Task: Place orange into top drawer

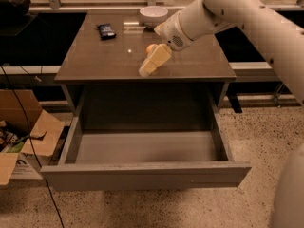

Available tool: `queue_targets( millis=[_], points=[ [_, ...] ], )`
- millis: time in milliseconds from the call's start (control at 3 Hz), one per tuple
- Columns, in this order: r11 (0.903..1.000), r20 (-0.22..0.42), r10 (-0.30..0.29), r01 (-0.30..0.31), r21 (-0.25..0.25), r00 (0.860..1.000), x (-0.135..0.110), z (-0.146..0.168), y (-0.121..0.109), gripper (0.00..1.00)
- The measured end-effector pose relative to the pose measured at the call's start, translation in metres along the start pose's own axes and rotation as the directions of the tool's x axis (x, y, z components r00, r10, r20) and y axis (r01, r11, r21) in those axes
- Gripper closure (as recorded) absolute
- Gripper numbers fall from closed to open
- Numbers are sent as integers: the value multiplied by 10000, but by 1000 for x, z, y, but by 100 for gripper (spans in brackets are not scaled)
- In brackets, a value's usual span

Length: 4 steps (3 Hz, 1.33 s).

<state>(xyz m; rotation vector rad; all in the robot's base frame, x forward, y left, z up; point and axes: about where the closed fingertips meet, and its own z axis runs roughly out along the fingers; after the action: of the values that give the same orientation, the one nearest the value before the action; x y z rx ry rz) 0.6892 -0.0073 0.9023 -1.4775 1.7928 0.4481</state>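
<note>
Jaws hover at the orange (150, 47); top drawer (142, 175) stands wide open below.

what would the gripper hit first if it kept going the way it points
Probably the brown cabinet top, just below the gripper. It points down toward the front edge, away from the orange behind it. Depth is unclear.
</note>
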Motion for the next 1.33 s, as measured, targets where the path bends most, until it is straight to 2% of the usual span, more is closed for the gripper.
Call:
queue_targets(
  millis=[333,1333],
  points=[
    [9990,136,183,-177,-409,9997,2,34,-23,0],
    [9923,128,909,-895,-851,9958,24,70,-60,0]
  ],
)
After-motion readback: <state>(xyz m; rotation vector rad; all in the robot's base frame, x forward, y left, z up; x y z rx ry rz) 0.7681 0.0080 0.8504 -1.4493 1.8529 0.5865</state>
